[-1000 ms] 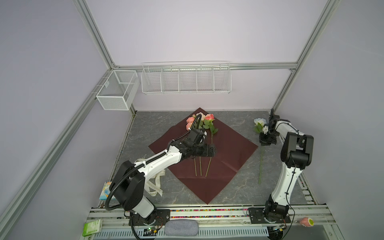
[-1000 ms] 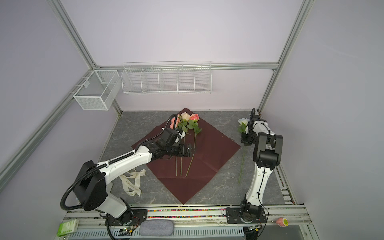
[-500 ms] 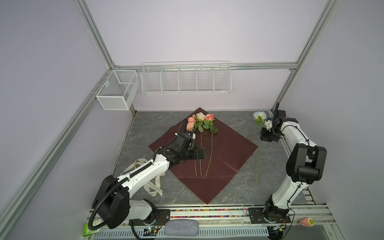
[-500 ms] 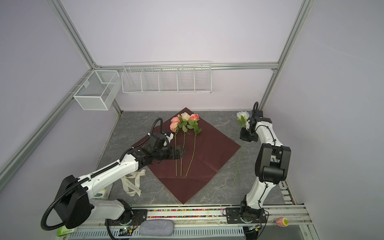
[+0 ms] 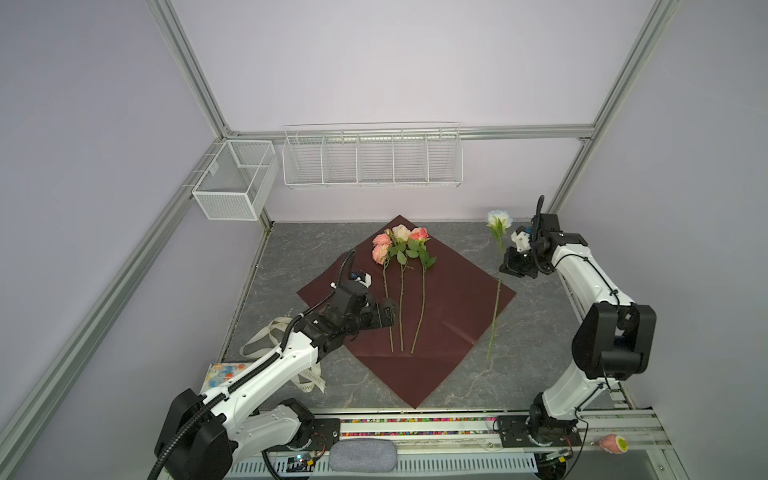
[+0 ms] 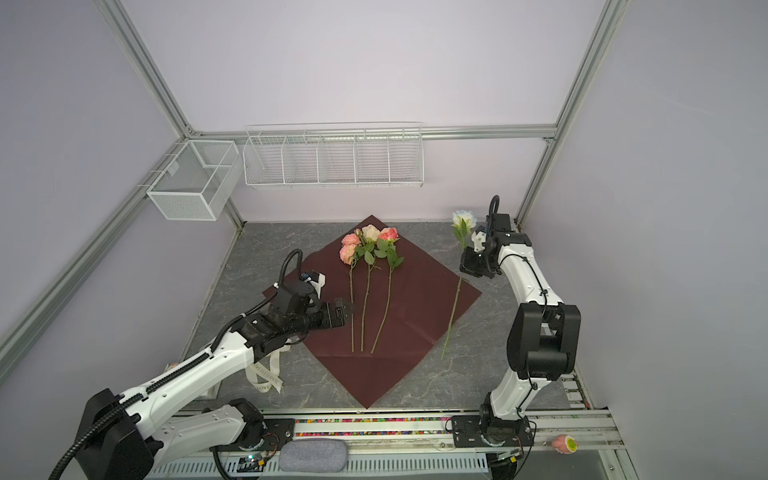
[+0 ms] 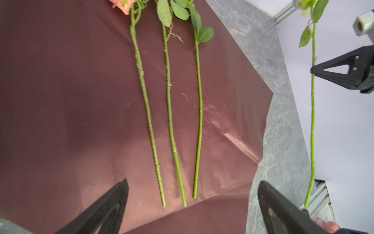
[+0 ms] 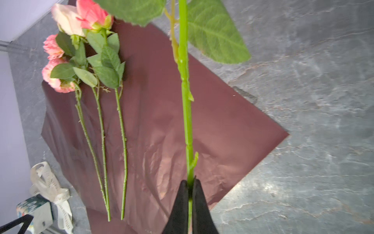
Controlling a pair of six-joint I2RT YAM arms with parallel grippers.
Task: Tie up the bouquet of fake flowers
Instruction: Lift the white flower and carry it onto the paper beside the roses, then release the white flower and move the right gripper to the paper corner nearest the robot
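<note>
Stock on your desk [image 5: 311,249], grey stone-look top:

- wrapping paper [image 5: 457,299], dark red and shiny. It lies flat as a diamond mid-desk, with one corner reaching the back edge and the opposite one pointing to the front edge.
- bouquet of fake flowers [image 5: 401,291], not yet bundled. Three long stems lie side by side on the paper, pink and cream blooms toward the back edge, cut ends toward the front.
- white-blue rose [image 5: 496,299], the fourth stem. It is apart from the others, over the paper's right corner, bloom toward the back right corner. You cannot tell whether its cut end touches the desk.
- right gripper [image 8: 189,182]. Your claw is pinched tight on that rose's stem, below the leaves.
- left gripper [image 7: 193,183]. Jaws spread wide with nothing in them, hovering over the paper's left half, tips toward the three stems.
- ribbon [image 6: 264,378], cream and lettered. Loose loops lie on the desk off the paper's left corner.
- patterned box [image 5: 222,372]. Front left corner, partly under the left arm.
</note>
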